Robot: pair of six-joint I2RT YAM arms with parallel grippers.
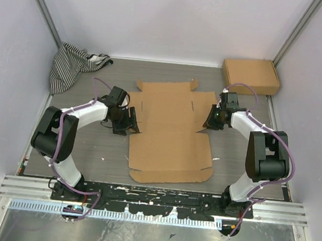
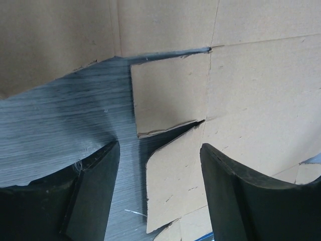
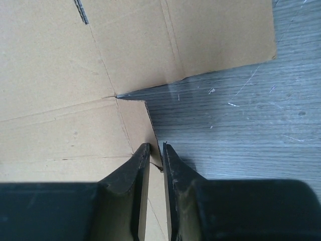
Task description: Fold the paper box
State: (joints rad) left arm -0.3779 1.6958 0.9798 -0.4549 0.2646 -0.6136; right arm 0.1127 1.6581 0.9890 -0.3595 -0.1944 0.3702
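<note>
While the paper box [image 1: 168, 133] lies flat in the middle of the table [image 1: 105, 156], the right gripper [image 3: 155, 146] pinches a small flap on its right edge. The left gripper [image 2: 159, 145] is spread wide over a left flap. Both arms bend low and reach inward.

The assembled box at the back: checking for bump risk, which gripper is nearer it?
Right. The right gripper is in front of the assembled box, at the paper box's right edge; the left gripper is at its left edge.
</note>
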